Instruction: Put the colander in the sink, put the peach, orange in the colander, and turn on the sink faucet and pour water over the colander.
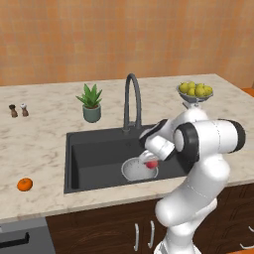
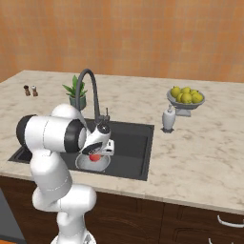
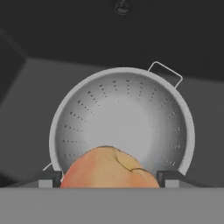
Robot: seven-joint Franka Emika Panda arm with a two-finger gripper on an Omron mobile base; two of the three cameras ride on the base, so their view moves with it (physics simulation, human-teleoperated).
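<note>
The silver colander (image 1: 133,172) (image 2: 87,165) (image 3: 127,118) sits in the dark sink (image 1: 94,154) (image 2: 131,143), right of the basin's middle. My gripper (image 1: 150,159) (image 2: 96,153) (image 3: 108,178) hangs just over the colander's near rim, shut on the pinkish-red peach (image 1: 152,163) (image 2: 95,157) (image 3: 109,168), which spans the gap between the two finger tips. The orange (image 1: 25,184) lies on the counter left of the sink, near the front edge. The gooseneck faucet (image 1: 132,99) (image 2: 90,90) stands behind the basin, and no water shows.
A potted plant (image 1: 91,104) (image 2: 76,95) stands behind the sink's left side. A stemmed bowl of yellow-green fruit (image 1: 195,93) (image 2: 186,97) and a soap dispenser (image 2: 168,119) are to the right. Two small shakers (image 1: 18,110) (image 2: 30,90) stand far left.
</note>
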